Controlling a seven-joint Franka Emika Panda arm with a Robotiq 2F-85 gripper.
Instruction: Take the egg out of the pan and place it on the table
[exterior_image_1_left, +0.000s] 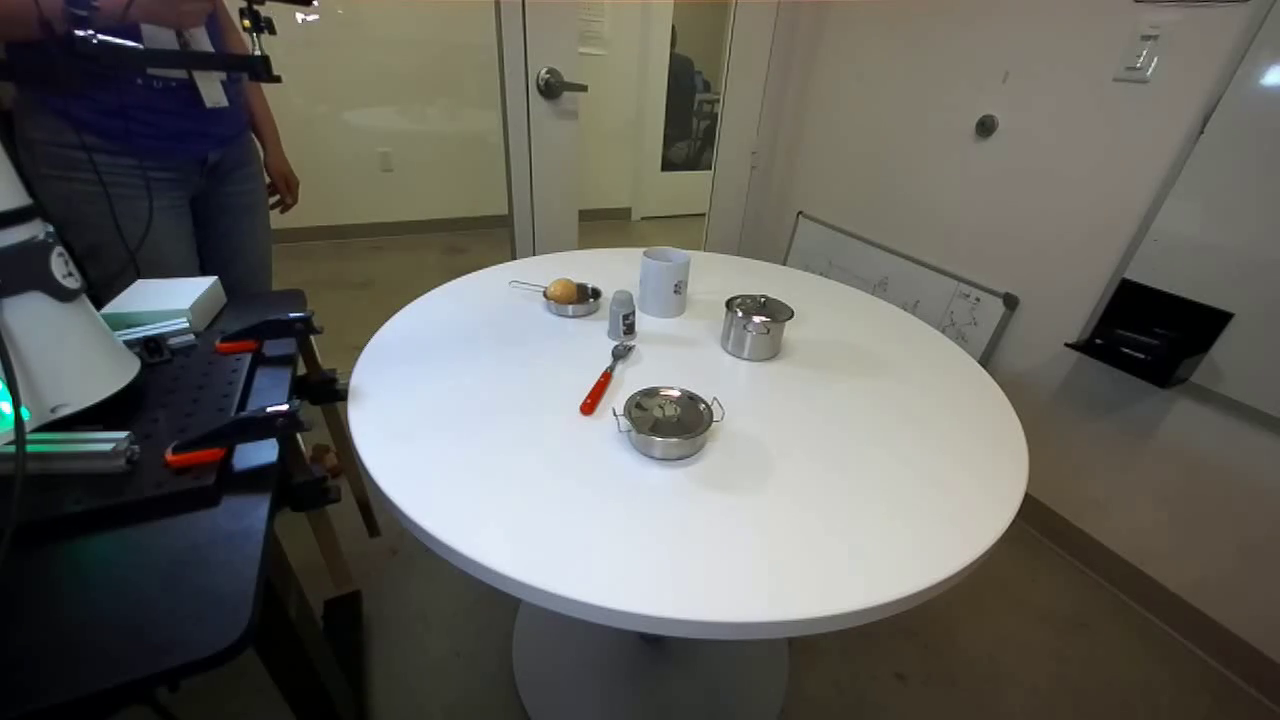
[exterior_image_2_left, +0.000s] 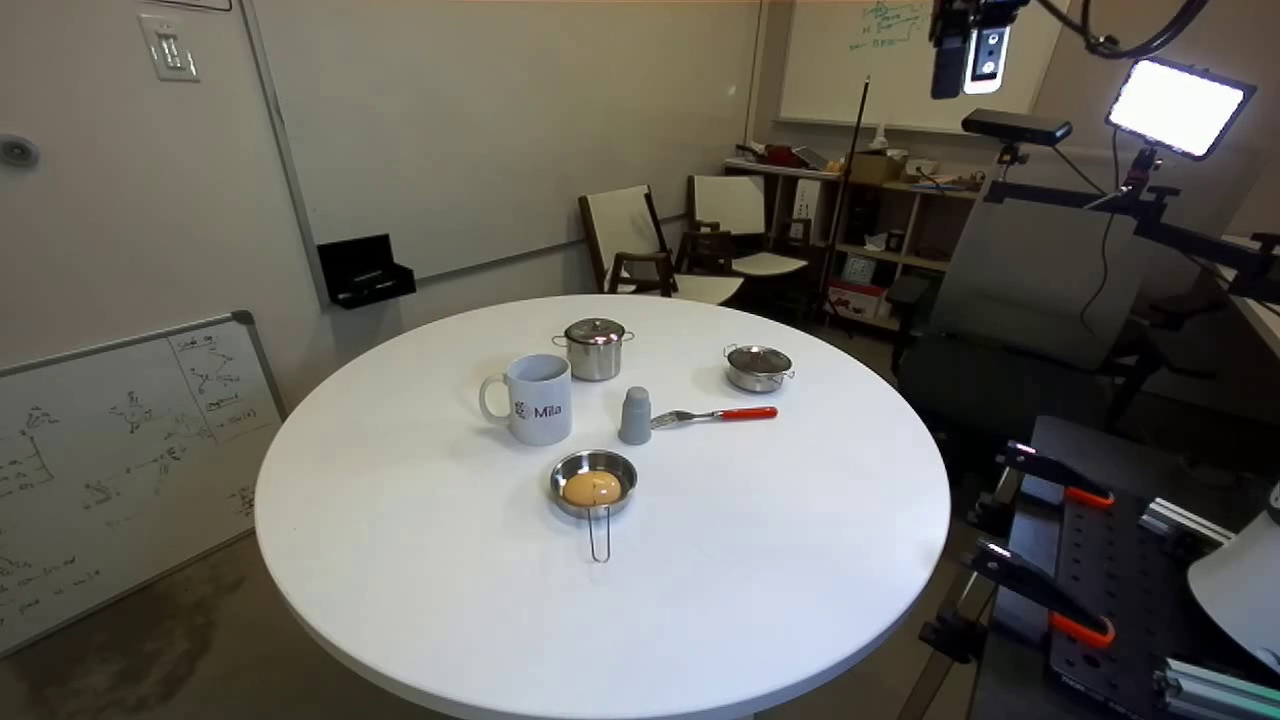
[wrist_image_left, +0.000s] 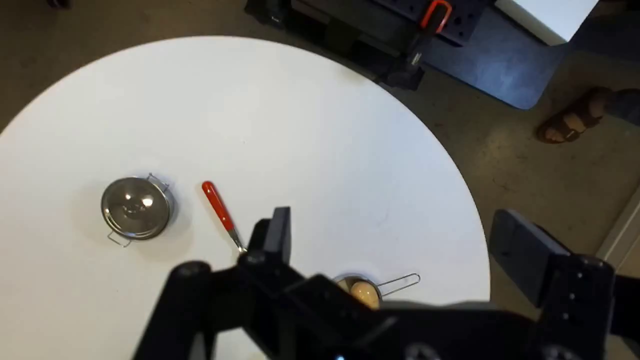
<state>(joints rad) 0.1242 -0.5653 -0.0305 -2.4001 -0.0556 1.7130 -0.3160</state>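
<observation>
Lying in the pan (exterior_image_2_left: 595, 461), on the side nearest its wire handle (exterior_image_2_left: 600, 560), the egg (exterior_image_2_left: 592, 488) is tan-yellow and, in an exterior view, rises above the rim. The pan sits level on the round white bench (exterior_image_2_left: 760, 580). In the wrist view, pan and egg are partly hidden behind the end effector (wrist_image_left: 392, 225).

Fingers (wrist_image_left: 522, 255) are spread wide apart, with nothing in their grip. The end effector hangs well above the bench, apart from every item on it. In an exterior view only its lower end shows, at the upper edge, too small for finger detail.

Other items on the bench: a white mug (exterior_image_2_left: 540, 405), upright, marked "Mila"; a grey shaker (exterior_image_2_left: 636, 418), upright, near the mug; a red-handled fork (exterior_image_2_left: 735, 413), lying flat, one end just beside the shaker. Contact between fork and shaker cannot be confirmed. A tall lidded pot (exterior_image_2_left: 595, 356) stands near the mug. A low lidded pot (exterior_image_2_left: 758, 372) stands near the fork and well apart from the pan.

Alongside the bench, a dark stand (exterior_image_1_left: 120, 585) carries the robot base (exterior_image_1_left: 60, 345), two clamps (exterior_image_1_left: 240, 430) fixed at its edge, and a white box (exterior_image_1_left: 168, 298). A person (exterior_image_1_left: 130, 150) in a blue top stands beside the stand, partly cropped.
</observation>
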